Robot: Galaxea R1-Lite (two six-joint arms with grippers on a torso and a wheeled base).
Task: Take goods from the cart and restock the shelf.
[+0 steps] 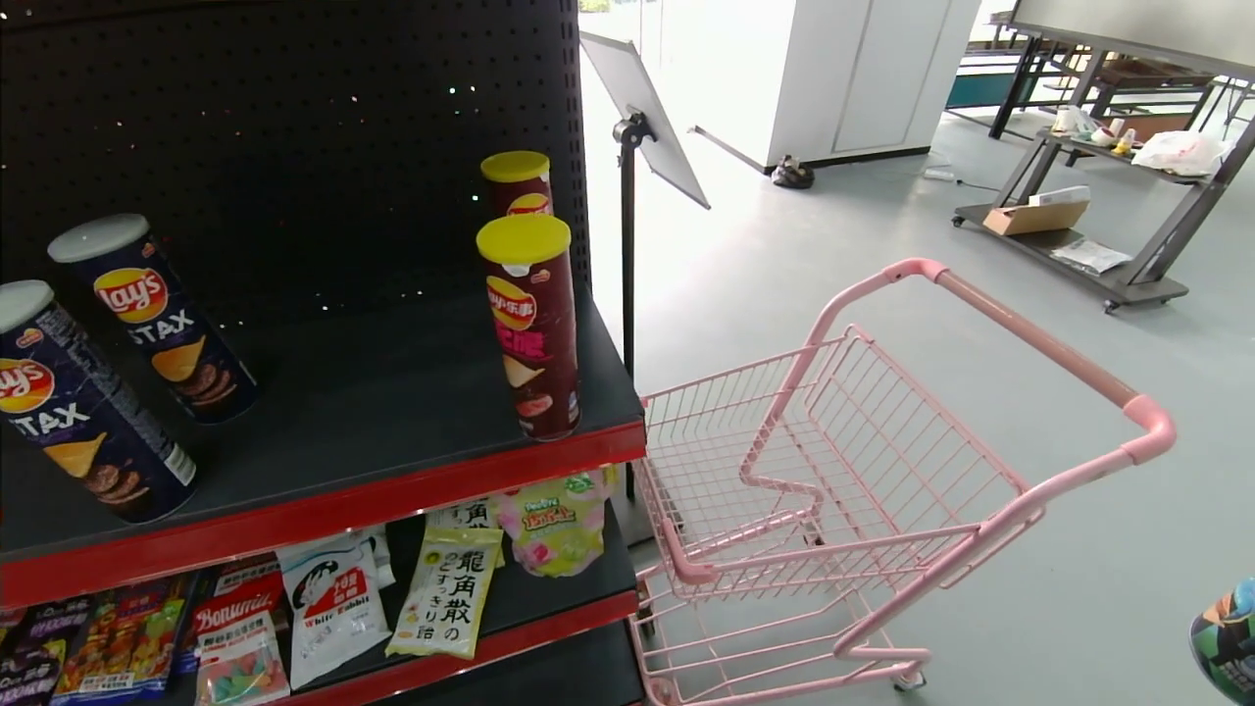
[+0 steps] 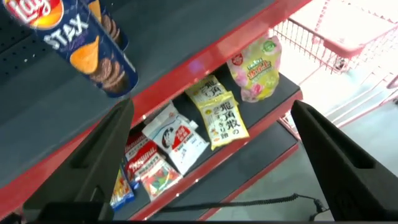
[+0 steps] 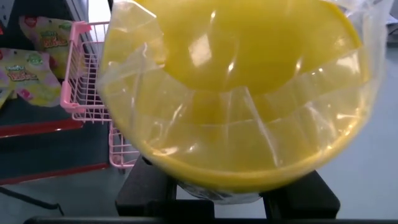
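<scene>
My right gripper (image 3: 227,196) is shut on a container with a yellow lid (image 3: 242,81) under clear plastic wrap; the lid faces the wrist camera, with the dark fingers (image 3: 149,193) on either side of the container. The pink cart (image 1: 980,490) stands right of the shelf with its basket empty. On the upper shelf board (image 1: 373,392) stand two maroon yellow-lidded cans (image 1: 531,324) at the right end and two dark blue cans (image 1: 157,319) at the left. My left gripper (image 2: 211,109) hangs open in front of the shelf's red edge, holding nothing.
The lower shelf (image 1: 529,628) carries snack bags: a white one (image 1: 333,608), a yellow one (image 1: 451,588) and a green-pink one (image 1: 557,520). A tilted board on a stand (image 1: 642,118) rises behind the cart. A colourful rounded object (image 1: 1226,642) shows at the bottom right edge.
</scene>
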